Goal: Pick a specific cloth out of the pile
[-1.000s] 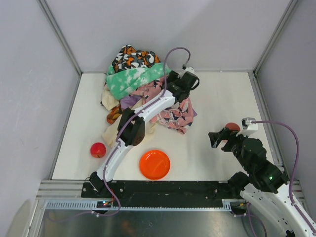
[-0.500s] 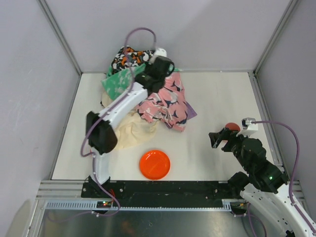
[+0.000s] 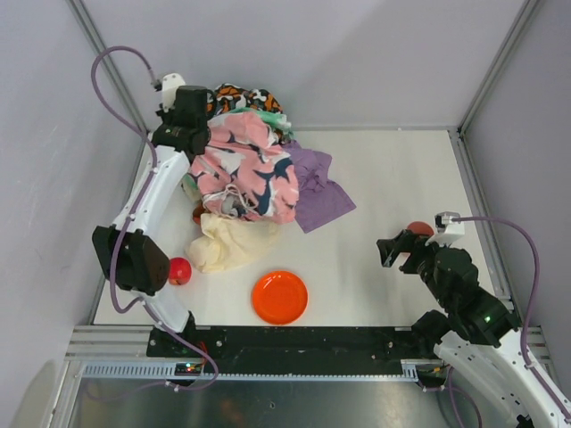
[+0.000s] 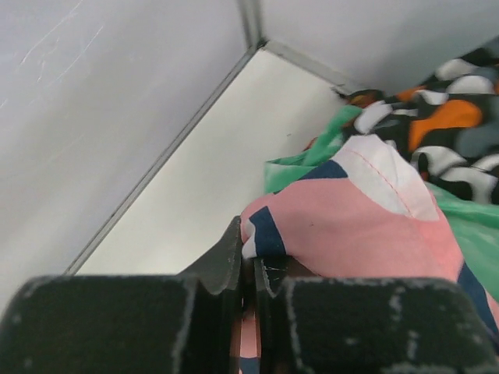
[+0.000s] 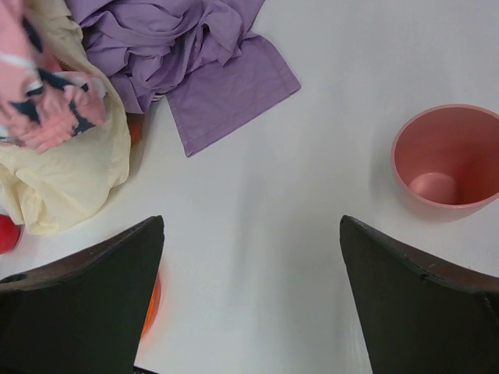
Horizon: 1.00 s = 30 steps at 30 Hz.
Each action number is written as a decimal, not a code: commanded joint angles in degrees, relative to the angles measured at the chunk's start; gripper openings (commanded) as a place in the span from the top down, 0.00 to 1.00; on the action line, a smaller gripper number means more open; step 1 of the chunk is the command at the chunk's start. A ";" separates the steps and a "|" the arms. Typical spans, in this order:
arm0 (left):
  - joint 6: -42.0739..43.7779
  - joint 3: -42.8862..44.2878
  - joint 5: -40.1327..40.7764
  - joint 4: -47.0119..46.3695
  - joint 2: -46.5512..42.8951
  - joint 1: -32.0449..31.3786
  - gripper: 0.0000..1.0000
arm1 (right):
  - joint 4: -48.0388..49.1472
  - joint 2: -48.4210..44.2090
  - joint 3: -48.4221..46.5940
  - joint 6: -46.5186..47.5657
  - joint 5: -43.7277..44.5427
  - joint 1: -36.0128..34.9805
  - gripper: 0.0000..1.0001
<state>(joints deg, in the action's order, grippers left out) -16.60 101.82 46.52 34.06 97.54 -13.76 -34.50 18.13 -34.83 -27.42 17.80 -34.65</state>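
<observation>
Two dark fingers point(image 5: 86, 296) stand spread wide apart at the bottom corners, with bare white desk point(image 5: 312, 195) between them. The lilac cloth point(image 5: 187, 54) lies crumpled at the top, one flat corner pointing right. It touches the pile point(image 5: 70, 171) on its left, where cream fabric lies under a pink patterned cloth point(image 5: 39, 101). A pink cup point(image 5: 446, 160) stands upright at the right, well apart. An orange plate point(image 5: 152, 300) peeks out beside the left finger.
</observation>
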 commanded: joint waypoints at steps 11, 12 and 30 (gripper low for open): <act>-11.79 -2.49 -8.42 1.06 13.58 12.76 0.90 | 6.78 8.62 -0.15 -0.07 0.23 0.18 0.01; -11.57 -1.40 -9.54 1.25 16.42 12.86 0.89 | 7.37 9.44 -0.15 0.01 0.05 0.19 0.01; -9.69 1.77 -15.19 9.10 17.66 12.97 0.01 | 23.13 20.25 -0.15 2.48 -7.51 2.60 0.01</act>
<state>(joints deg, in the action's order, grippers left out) -26.02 103.42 32.51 41.19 126.48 0.25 -19.44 37.52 -34.72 -26.04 13.13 -33.08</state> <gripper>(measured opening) 0.980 0.993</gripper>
